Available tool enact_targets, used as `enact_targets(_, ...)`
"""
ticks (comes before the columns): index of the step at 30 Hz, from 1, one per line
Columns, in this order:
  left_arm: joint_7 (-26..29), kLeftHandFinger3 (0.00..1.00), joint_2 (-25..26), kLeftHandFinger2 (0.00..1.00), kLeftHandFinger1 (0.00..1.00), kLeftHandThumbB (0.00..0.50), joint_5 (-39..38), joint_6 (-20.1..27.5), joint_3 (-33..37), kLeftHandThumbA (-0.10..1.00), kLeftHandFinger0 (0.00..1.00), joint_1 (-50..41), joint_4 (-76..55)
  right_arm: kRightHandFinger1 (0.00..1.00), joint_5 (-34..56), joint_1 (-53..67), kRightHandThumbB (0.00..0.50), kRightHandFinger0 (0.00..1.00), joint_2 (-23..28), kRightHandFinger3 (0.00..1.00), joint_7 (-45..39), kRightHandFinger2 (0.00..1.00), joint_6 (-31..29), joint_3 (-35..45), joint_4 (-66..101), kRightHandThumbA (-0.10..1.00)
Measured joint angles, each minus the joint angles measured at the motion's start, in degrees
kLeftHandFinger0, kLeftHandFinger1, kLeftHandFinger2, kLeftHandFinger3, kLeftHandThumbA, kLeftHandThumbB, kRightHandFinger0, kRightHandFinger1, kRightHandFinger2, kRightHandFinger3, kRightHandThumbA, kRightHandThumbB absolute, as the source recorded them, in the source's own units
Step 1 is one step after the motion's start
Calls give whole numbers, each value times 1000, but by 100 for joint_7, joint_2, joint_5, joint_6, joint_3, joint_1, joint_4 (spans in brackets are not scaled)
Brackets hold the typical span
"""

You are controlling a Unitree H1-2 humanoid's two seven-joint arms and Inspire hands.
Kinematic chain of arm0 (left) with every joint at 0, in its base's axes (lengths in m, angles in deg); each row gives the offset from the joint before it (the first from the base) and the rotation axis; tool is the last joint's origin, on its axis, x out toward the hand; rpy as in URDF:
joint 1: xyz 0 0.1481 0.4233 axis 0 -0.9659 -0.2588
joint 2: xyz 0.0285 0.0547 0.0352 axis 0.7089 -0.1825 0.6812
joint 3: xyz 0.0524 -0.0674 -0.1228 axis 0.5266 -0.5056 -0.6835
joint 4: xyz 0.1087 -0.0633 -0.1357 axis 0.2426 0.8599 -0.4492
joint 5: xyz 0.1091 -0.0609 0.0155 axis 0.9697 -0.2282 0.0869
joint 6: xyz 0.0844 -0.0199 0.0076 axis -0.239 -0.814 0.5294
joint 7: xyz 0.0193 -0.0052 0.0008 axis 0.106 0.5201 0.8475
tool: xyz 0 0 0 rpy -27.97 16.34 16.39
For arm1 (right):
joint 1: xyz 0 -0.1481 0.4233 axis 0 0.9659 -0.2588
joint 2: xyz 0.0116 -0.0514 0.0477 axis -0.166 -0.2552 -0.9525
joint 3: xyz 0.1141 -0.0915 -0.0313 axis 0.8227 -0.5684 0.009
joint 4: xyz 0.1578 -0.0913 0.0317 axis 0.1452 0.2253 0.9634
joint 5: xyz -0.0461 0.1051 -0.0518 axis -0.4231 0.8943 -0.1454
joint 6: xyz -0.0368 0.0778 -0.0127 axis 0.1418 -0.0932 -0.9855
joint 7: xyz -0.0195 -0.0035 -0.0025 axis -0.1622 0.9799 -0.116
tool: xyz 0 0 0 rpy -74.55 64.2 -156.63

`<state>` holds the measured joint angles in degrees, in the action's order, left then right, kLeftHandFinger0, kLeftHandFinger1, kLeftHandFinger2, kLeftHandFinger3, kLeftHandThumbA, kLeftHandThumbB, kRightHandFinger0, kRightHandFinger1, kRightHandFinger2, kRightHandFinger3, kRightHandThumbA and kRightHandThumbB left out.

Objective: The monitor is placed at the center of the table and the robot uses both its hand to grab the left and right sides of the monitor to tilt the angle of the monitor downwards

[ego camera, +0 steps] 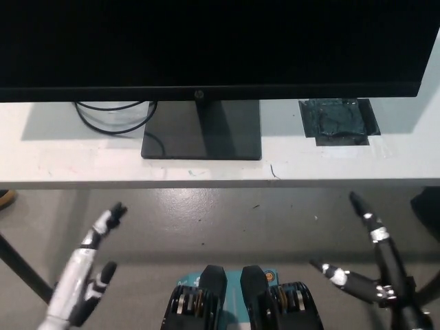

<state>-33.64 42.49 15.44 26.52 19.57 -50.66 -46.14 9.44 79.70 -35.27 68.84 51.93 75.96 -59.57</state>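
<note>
**benchwatcher:** So where are we at? From where I'm standing the monitor sits on the white table, roughly centered, screen dark, its square base planted near the table's front edge. Looks untouched to me.

**tilt_fan:** Yep, I'd call this the very start, the reach hasn't closed in at all. Both hands hang low in front of the table, over the floor, well apart from the screen.

**benchwatcher:** What are the hands doing exactly?

**tilt_fan:** The white left hand is at the lower left, fingers spread and pointing up toward the table, holding nothing. The black right hand at the lower right is splayed wide too, also empty. Neither touches anything.

**benchwatcher:** So next up?

**tilt_fan:** My guess: both arms need to lift and spread outward, since the bezel runs nearly edge to edge in the view. Each hand has to wrap a side edge before any downward tilt. There's a cable loop behind the base on the left and a dark taped patch on the right, neither should get in the way.
</note>
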Motion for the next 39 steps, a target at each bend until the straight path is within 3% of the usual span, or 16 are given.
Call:
enact_targets(1, 35, 1000, 7, 1000, 1000, 430, 49, 23, -128, 1000, 1000, -31, -201, 1000, -55, 35, 475, 1000, 47, 1000, 67, 1000, -14, 28, 191, 1000)
enact_targets(2, 55, 1000, 20, 1000, 1000, 468, 78, 45, -213, 1000, 1000, -46, -317, 1000, -91, 43, 495, 1000, 86, 1000, 122, 1000, -28, 45, 317, 1000)
enact_targets(8, 122, 1000, 315, 1000, 1000, 481, 109, 85, -1281, 1000, 1000, 109, -821, 1000, -217, -66, 500, 1000, 232, 1000, 230, 1000, -122, 594, 922, 1000)
enact_targets(9, 124, 1000, 405, 1000, 1000, 496, 78, 85, -1392, 1000, 1000, 143, -839, 1000, -232, -109, 479, 1000, 267, 1000, 234, 1000, -137, 689, 947, 1000)
enact_targets(19, 127, 1000, 1194, 1000, 1000, 500, -432, -62, -2556, 1000, 1000, 817, -78, 1000, 121, -1009, 460, 1000, 448, 1000, 146, 1000, -153, 1533, 562, 1000)
enact_targets(23, 122, 1000, 1476, 1000, 1000, 500, -602, -179, -2803, 1000, 1000, 1049, 211, 1000, 404, -1334, 480, 1000, 538, 1000, 43, 1000, -89, 1755, 401, 1000)
enact_targets(29, 39, 1000, 1656, 1000, 1000, 471, -965, -309, -2905, 1000, 1000, 1255, 303, 1000, 908, -1845, 465, 1000, 723, 1000, -208, 1000, 104, 1990, -2, 1000)
enact_targets(30, 26, 1000, 1689, 1000, 1000, 470, -999, -325, -2906, 1000, 1000, 1311, 345, 1000, 1010, -1974, 440, 1000, 751, 1000, -273, 1000, 127, 2014, -166, 1000)
enact_targets(31, 18, 1000, 1722, 1000, 1000, 489, -1018, -370, -2908, 1000, 1000, 1369, 373, 1000, 1110, -2136, 429, 1000, 779, 1000, -342, 1000, 145, 2027, -354, 1000)
enact_targets(35, -30, 1000, 1916, 1000, 1000, 487, -1023, -550, -2903, 1000, 1000, 1641, 419, 1000, 1460, -2649, 456, 1000, 919, 1000, -667, 1000, 191, 2029, -1088, 1000)
enact_targets(39, -108, 1000, 2218, 1000, 1000, 500, -988, -831, -2861, 1000, 1000, 1909, 566, 1000, 1714, -3157, 430, 1000, 1058, 1000, -1088, 1000, 199, 1994, -1837, 1000)
